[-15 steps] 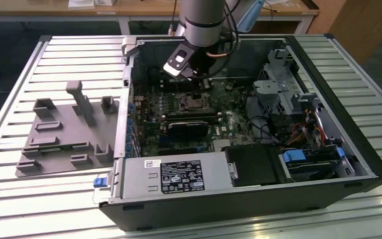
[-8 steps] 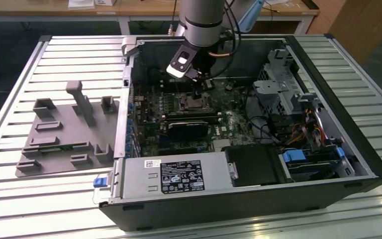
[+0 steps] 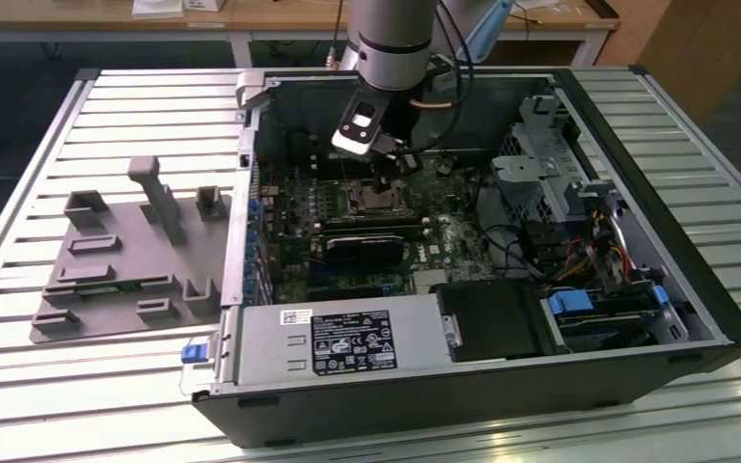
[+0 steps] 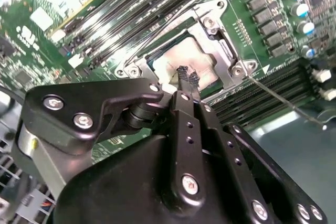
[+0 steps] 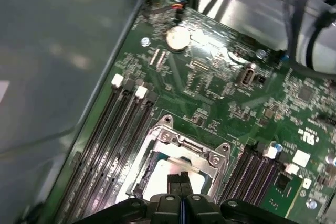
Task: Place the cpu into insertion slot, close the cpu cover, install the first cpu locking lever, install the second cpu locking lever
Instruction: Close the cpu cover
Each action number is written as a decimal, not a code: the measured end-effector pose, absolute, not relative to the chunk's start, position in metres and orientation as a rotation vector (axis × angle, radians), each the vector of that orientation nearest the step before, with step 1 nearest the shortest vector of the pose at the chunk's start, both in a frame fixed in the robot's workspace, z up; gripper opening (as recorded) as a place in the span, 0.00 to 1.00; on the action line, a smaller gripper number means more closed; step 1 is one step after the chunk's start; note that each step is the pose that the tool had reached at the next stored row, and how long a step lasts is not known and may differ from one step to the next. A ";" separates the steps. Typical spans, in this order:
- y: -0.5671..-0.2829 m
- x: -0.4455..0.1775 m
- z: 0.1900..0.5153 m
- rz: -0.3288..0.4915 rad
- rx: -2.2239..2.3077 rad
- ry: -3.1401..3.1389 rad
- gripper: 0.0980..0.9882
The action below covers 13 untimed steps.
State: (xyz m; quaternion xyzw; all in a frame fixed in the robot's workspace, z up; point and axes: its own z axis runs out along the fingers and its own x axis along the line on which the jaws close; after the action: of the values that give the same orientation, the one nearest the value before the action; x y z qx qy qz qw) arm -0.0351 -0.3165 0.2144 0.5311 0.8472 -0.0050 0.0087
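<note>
The chip [image 4: 176, 59] lies flat in its square socket [image 3: 373, 198] on the green board [image 5: 210, 77], its pale metal top showing through the cut-out of the silvery cover plate [image 4: 223, 45]; the plate seems to lie down around the chip's edges, with screw heads at its corners; in the first wrist view the same chip [image 5: 157, 179] and plate [image 5: 186, 148] sit between two banks of long dark memory slots [image 5: 113, 145]; a thin wire lever [image 4: 283, 103] runs out from one corner of the socket across the neighbouring slots, though whether it is latched I cannot tell; right over the chip's top hangs the gripper [image 4: 186, 75], its two black fingers clenched tip to tip with nothing between them, and whether the tips actually touch the metal is hard to say; from the exterior view the arm reaches down into an open computer case [image 3: 474, 386] with the gripper [image 3: 397, 166] just above the socket; a black card [image 3: 360, 246] stands nearby on the board, a labelled metal box [image 3: 332, 342] sits at the case's near edge; on the exterior view's left a grey tray of holders [image 3: 113, 280] rests on the slatted table [image 3: 36, 145].
</note>
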 end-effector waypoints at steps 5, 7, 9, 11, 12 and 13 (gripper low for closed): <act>-0.316 -0.035 0.214 -0.014 1.536 2.720 0.00; -0.316 -0.035 0.214 -0.014 1.487 2.747 0.00; -0.316 -0.035 0.214 -0.013 1.437 2.773 0.00; -0.316 -0.035 0.214 -0.012 1.385 2.799 0.00; -0.316 -0.035 0.214 -0.012 1.360 2.812 0.00; -0.316 -0.035 0.214 -0.012 1.334 2.824 0.00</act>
State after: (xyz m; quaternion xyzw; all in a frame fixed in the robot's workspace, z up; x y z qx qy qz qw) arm -0.0351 -0.3165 0.2142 0.4272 0.9041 -0.0038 0.0093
